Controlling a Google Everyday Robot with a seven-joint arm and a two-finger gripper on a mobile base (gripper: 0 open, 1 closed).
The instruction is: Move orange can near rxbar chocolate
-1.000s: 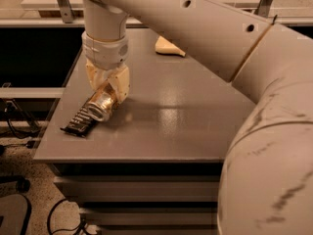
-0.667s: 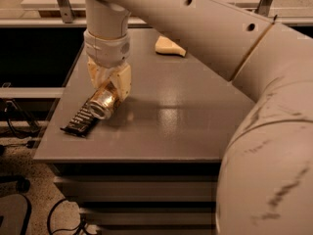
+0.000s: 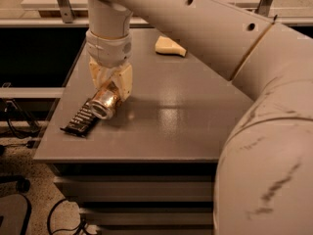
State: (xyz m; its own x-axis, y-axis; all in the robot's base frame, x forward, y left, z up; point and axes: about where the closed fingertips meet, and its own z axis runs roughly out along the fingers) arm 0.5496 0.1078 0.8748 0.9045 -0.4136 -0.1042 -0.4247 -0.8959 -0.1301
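The orange can (image 3: 103, 103) is held on its side just above the table's left front, its shiny silver end facing the camera. My gripper (image 3: 110, 86) comes down from above with its cream fingers (image 3: 125, 81) on either side of the can, shut on it. The rxbar chocolate (image 3: 80, 119), a flat dark bar with white text, lies on the table just left of the can's end, touching or nearly touching it, close to the table's left edge.
A pale yellow sponge (image 3: 169, 46) lies at the back of the grey table (image 3: 186, 126). My large arm fills the right side of the view. The table's left edge (image 3: 58, 111) drops to a floor with cables.
The gripper and the can have shifted very slightly to the right. The rxbar and the sponge have not moved.
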